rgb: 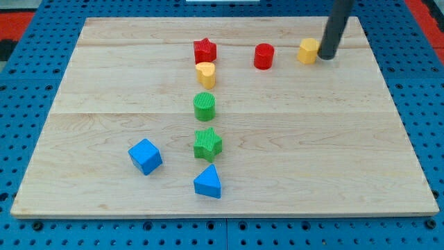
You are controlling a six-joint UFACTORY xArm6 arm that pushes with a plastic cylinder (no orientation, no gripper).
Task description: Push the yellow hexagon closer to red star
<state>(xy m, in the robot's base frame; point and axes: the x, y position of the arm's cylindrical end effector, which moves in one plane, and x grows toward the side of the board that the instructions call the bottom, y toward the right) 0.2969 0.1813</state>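
The yellow hexagon (308, 51) lies near the view's top right on the wooden board (312, 153). My tip (326, 57) stands right against its right side. The red star (205, 50) lies far to the hexagon's left, near the top middle. A red cylinder (263, 56) sits between the hexagon and the star. A yellow heart-like block (205, 73) lies just below the red star.
Below the yellow block runs a column: a green cylinder (205, 106), a green star (207, 143) and a blue triangle (208, 182). A blue cube (145, 155) lies at the lower left. The board rests on a blue pegboard (21, 104).
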